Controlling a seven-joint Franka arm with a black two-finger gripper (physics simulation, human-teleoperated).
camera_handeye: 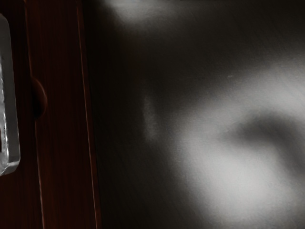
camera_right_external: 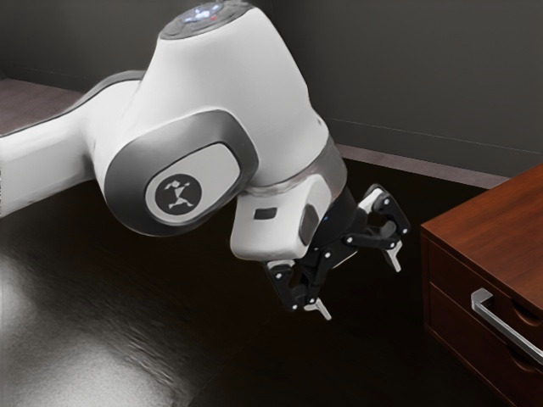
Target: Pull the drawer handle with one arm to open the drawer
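A dark red wooden cabinet point(camera_right_external: 488, 220) stands at the exterior view's right, with a drawer front point(camera_right_external: 462, 280) facing the arm. A silver bar handle point(camera_right_external: 501, 322) runs across that drawer front. My gripper point(camera_right_external: 356, 280) hangs open in the air to the left of the cabinet, clear of the handle, with nothing between its fingers. In the wrist view the drawer front point(camera_handeye: 57, 119) and one end of the silver handle point(camera_handeye: 7, 95) sit off to one side of the hand.
The glossy dark tabletop point(camera_right_external: 127, 339) spreads under the arm. A dark wall with a pale baseboard point(camera_right_external: 424, 165) runs behind. Open room lies between the gripper and the cabinet.
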